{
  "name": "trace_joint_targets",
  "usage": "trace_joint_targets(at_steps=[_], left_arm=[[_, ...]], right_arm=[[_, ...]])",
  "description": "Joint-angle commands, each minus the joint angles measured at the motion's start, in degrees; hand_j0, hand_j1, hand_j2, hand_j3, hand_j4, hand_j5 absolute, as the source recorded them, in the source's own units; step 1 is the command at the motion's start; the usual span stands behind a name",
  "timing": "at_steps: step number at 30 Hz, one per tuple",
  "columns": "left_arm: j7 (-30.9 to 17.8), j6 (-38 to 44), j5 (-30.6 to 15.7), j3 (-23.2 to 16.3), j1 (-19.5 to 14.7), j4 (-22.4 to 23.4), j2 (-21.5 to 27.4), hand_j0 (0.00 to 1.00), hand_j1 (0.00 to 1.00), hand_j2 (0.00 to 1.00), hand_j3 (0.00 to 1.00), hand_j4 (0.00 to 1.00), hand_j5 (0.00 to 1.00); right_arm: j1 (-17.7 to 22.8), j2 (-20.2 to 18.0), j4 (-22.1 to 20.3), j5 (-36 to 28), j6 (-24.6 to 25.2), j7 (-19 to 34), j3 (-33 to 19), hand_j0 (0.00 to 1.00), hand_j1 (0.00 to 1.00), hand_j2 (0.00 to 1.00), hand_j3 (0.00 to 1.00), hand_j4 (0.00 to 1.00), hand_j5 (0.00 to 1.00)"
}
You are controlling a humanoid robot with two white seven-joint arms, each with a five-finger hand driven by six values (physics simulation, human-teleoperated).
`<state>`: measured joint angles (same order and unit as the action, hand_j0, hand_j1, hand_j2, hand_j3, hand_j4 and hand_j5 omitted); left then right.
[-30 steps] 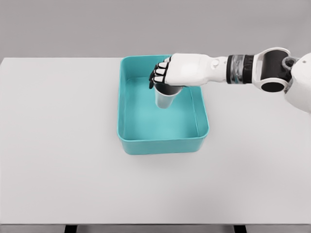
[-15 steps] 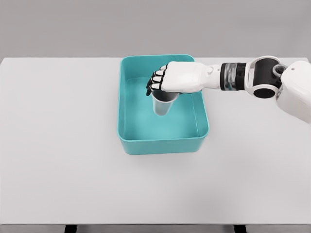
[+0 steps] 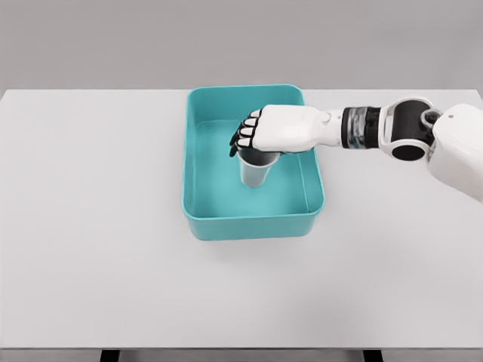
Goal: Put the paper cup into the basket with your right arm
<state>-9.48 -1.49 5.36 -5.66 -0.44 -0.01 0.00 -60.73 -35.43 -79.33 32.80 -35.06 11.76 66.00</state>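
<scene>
One right hand (image 3: 260, 136) grips the rim of one paper cup (image 3: 256, 170), upright inside one teal basket (image 3: 198, 215).

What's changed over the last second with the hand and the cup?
The right hand has carried the paper cup lower into the teal basket, keeping its grip on the rim; the forearm dropped too. The basket and the table stayed put.
</scene>
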Motion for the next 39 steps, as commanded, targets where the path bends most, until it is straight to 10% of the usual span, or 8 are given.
trace_joint_targets(at_steps=[1, 12, 39], left_arm=[[0.0, 0.0, 0.0, 0.1, 0.0, 0.0, 0.0, 1.00, 1.00, 1.00, 1.00, 1.00, 1.00], [0.0, 0.0, 0.0, -0.1, 0.0, 0.0, 0.0, 1.00, 1.00, 1.00, 1.00, 1.00, 1.00], [0.0, 0.0, 0.0, -0.1, 0.0, 0.0, 0.0, 1.00, 1.00, 1.00, 1.00, 1.00, 1.00]], right_arm=[[0.0, 0.0, 0.0, -0.3, 0.1, 0.0, -0.1, 0.68, 0.68, 0.68, 0.68, 0.68, 0.68], [0.6, 0.1, 0.0, -0.3, 0.1, 0.0, -0.1, 1.00, 1.00, 1.00, 1.00, 1.00, 1.00], [-0.8, -2.7, 0.0, -0.4, 0.1, -0.2, -0.1, 1.00, 1.00, 1.00, 1.00, 1.00, 1.00]])
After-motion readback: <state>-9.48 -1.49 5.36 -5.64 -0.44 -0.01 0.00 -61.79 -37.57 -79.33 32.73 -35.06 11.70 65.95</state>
